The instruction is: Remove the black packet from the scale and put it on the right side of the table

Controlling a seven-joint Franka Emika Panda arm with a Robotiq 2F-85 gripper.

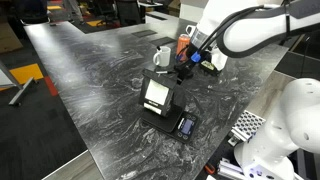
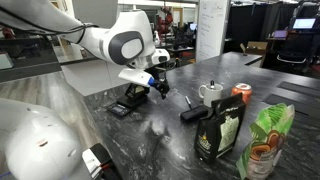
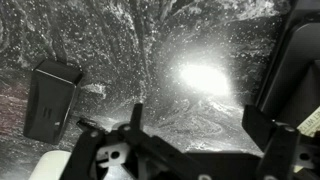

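Observation:
The black packet (image 1: 157, 96), with its white label facing out, stands on the flat black scale (image 1: 170, 122), whose small display faces the table's near edge. In an exterior view the packet (image 2: 131, 97) and scale (image 2: 120, 108) show behind the arm. My gripper (image 1: 183, 72) hangs over the marbled table (image 1: 100, 80) just beyond the packet, between it and a white cup, and also shows in an exterior view (image 2: 159, 88). In the wrist view the jaws (image 3: 200, 125) are open with only bare tabletop (image 3: 190, 60) between them.
A white cup (image 1: 162, 55) and an orange can (image 1: 187, 36) stand behind the gripper. A small flat black object (image 2: 192, 113) lies on the table, and also shows in the wrist view (image 3: 50, 100). Another black pouch (image 2: 222, 128) and a green bag (image 2: 265, 145) stand near one edge.

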